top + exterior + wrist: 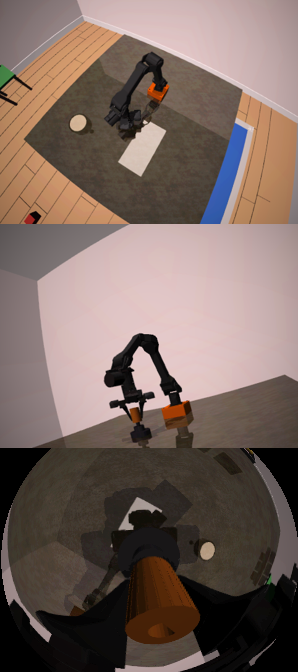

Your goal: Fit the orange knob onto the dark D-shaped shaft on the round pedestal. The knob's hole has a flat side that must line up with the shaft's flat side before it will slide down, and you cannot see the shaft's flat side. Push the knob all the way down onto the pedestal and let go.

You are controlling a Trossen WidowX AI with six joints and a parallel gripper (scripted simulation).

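Observation:
The orange knob (135, 414) (159, 593) is upright between the fingers of my gripper (135, 418) (153, 581), which is shut on it. The round dark pedestal (140, 434) (148, 543) is directly below the knob. A short piece of the dark shaft (138, 424) shows between the knob's lower end and the pedestal, so the knob is not down on the pedestal. The knob's lower end meets the shaft's top; whether the shaft has entered the hole cannot be told. The shaft's flat side is hidden. In the top view the arm hides the knob.
A white rectangle (143, 150) lies on the dark mat (93, 161) beside the gripper. A round pale-topped object (78, 122) (207, 551) stands off to one side. The arm's orange base (157, 91) (176, 411) is behind the gripper.

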